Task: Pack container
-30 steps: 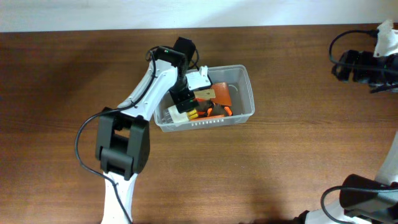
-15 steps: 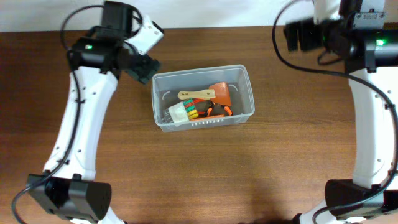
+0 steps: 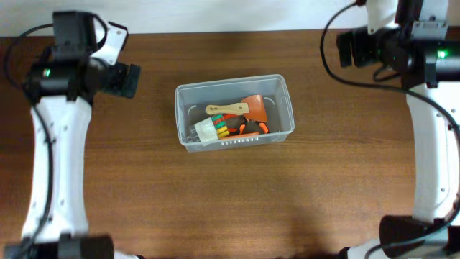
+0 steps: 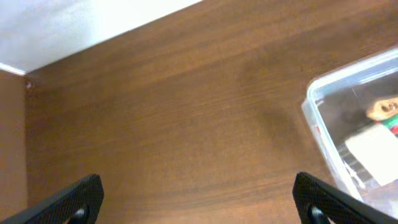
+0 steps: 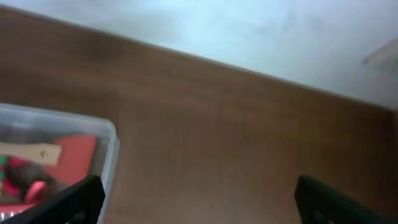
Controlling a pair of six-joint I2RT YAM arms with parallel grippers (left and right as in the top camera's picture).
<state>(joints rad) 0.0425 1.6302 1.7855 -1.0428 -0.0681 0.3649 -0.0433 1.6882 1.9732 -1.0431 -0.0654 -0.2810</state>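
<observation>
The container (image 3: pixel 290 108), a clear plastic bin, sits mid-table. It holds an orange scraper (image 3: pixel 256 108) with a wooden handle, a white piece with coloured stripes (image 3: pixel 209 129) and an orange-and-black tool (image 3: pixel 249 129). My left gripper (image 3: pixel 128 79) hovers over bare wood at the far left, well apart from the bin. In the left wrist view the left gripper (image 4: pixel 199 205) is open and empty, and the bin's rim (image 4: pixel 343 78) shows at the right edge. My right gripper (image 3: pixel 351 46) is at the back right, and the right wrist view shows it (image 5: pixel 200 202) open and empty with the bin's corner (image 5: pixel 111 130) at the left.
The table is brown wood (image 3: pixel 230 201). Its far edge meets a white wall (image 3: pixel 215 14) along the top. Both arms' white links run down the left side (image 3: pixel 50 158) and the right side (image 3: pixel 435 158).
The left arm has lifted out of the container and swung away to the far left. The right arm came in from the right edge and is still moving at the back right.
</observation>
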